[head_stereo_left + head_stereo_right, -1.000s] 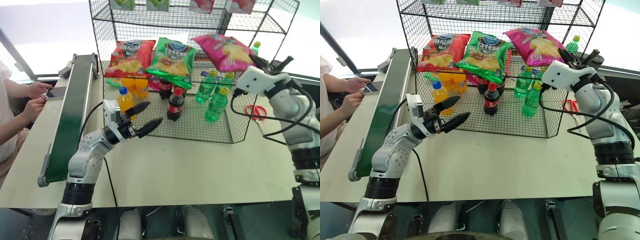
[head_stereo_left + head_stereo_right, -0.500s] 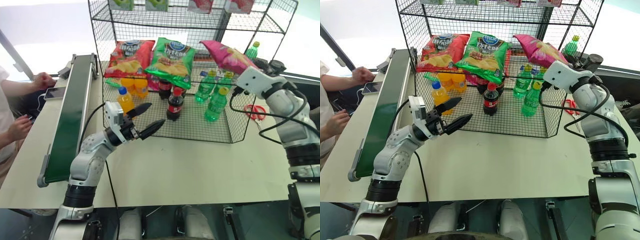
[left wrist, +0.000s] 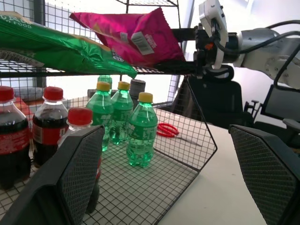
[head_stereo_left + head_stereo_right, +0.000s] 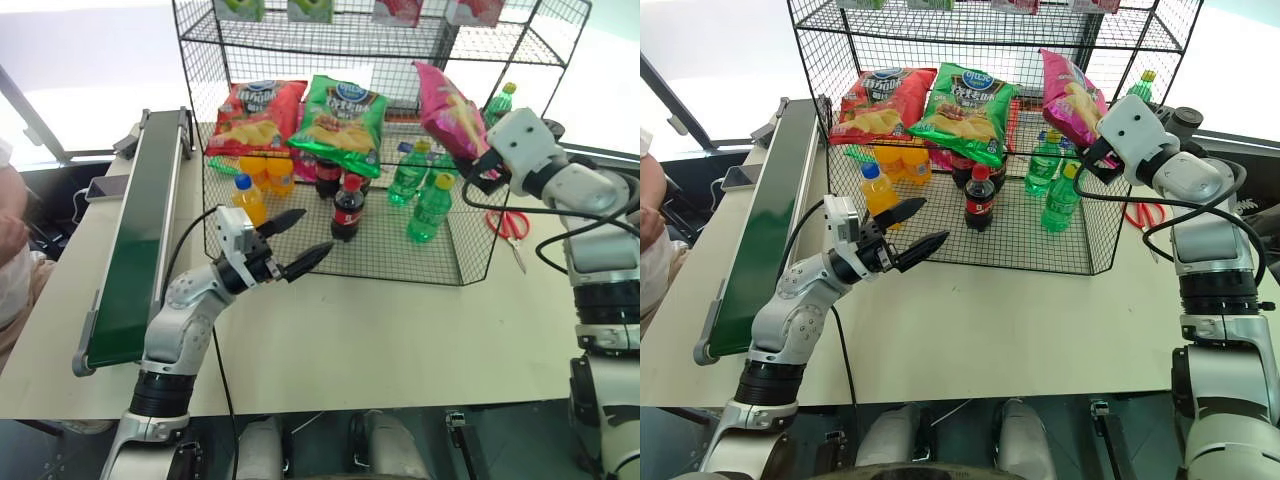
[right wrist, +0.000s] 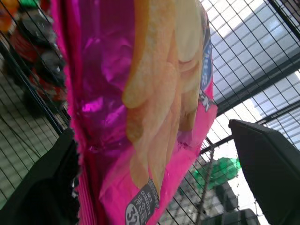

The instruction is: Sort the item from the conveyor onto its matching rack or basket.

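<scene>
Where black wire mesh sags, glossy crinkled magenta bag, apparently tilted.

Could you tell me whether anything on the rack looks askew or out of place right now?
Yes: the pink crisp bag stands tilted on edge at the right end of the rack shelf, while the red bag and green bag lie flat. The right hand is open beside it.

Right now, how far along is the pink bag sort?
Done: the conveyor is bare and the pink crisp bag is up at the black wire rack, on the shelf beside the green crisp bag. In hand: the right tool has its fingers spread around the bag, which stands on edge. Left: keeping still. The left tool is open and idle.
</scene>
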Controlling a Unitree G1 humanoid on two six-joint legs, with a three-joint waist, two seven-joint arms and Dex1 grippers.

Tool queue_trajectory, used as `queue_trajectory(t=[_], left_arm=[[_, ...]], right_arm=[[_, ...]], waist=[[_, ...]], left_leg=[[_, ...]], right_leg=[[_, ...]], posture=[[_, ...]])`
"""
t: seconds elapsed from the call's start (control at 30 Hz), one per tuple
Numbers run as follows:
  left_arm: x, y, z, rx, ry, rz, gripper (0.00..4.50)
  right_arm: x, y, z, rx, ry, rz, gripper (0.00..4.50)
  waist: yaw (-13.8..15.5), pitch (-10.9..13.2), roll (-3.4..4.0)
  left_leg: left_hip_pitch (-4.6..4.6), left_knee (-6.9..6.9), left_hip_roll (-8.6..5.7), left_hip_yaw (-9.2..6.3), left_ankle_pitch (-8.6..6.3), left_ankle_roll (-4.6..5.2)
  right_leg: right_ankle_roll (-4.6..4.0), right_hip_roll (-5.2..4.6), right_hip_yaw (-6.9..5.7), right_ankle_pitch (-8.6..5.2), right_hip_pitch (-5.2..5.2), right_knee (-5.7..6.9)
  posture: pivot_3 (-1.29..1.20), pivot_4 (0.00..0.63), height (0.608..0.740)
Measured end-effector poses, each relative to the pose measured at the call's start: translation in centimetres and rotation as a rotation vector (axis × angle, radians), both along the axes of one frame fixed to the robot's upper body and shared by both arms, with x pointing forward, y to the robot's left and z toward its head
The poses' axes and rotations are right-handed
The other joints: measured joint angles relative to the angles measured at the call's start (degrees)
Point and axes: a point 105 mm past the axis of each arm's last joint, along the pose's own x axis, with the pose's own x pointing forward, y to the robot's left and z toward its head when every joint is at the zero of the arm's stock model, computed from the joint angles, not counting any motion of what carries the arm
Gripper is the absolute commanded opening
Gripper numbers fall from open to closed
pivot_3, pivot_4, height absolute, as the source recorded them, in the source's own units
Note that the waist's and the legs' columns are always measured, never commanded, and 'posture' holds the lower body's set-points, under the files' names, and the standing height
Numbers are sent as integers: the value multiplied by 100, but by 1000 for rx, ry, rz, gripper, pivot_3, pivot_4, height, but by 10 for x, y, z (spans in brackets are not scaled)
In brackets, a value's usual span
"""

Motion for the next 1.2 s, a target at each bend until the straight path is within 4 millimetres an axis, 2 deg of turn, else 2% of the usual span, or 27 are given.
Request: queue_trajectory(t=[0.17, 0.3, 0.43, 0.6, 0.77, 0.9, 1.0, 1.1, 1.2], left_arm=[[0, -1, -1, 8, -2, -2, 4500], [0, 0, -2, 22, -4, 4, 4500], [0, 1, -1, 28, -16, 10, 4500], [0, 0, -1, 30, -18, 8, 4500], [0, 2, -2, 42, -19, 12, 4500], [-2, 4, -5, 49, -12, 16, 4500], [-3, 6, -5, 60, -14, 20, 4500], [-4, 8, -4, 75, -22, 23, 4500], [-4, 16, -6, 100, -21, 44, 4500]], right_arm=[[-8, 9, 4, 40, -19, 58, 4480], [-15, 14, -2, 55, -10, 102, 4480], [-16, 13, -6, 50, -7, 100, 2722], [-13, 3, -14, -22, -27, 42, 87], [-10, -10, -15, -140, -66, -3, 32], [-5, -10, -9, -216, -130, -24, 32], [-5, -5, -12, -232, -124, 1, 32], [-7, -2, -18, -210, -91, 33, 888], [-12, -2, -20, -156, -62, 58, 2361]], waist=[[35, 0, 0], [51, 0, 0], [49, 0, 0], [48, 0, 0], [45, 0, 0], [15, 0, 0], [14, 0, 0], [17, 0, 0], [20, 0, 1]], left_leg=[[-2, 1, -2, 1, -9, 15], [-2, 1, -3, 2, -9, 16], [-1, 1, -2, 2, -9, 16], [0, 1, -3, 3, -7, 13], [0, 1, -3, 5, -3, 5], [1, 1, -1, 4, -2, 4], [1, 1, -1, 4, -2, 3], [1, 1, 0, 4, -2, 3], [0, 1, 0, 2, -2, 3]], right_leg=[[0, -2, 0, 0, 1, -2], [0, -3, 0, 0, 1, -3], [0, -2, 0, 0, 1, -1], [0, -2, 0, 0, 0, -1], [0, -2, 0, 0, 0, -1], [0, -1, 1, 0, 0, 0], [0, -1, 1, 0, 0, 0], [0, -1, 1, 0, 0, 0], [0, -1, 0, 0, 0, -1]], posture=[[0, 150, 740], [0, 150, 740], [0, 150, 740], [0, 150, 740], [0, 150, 740], [0, 150, 740], [0, 150, 740], [0, 150, 740], [0, 150, 740]])
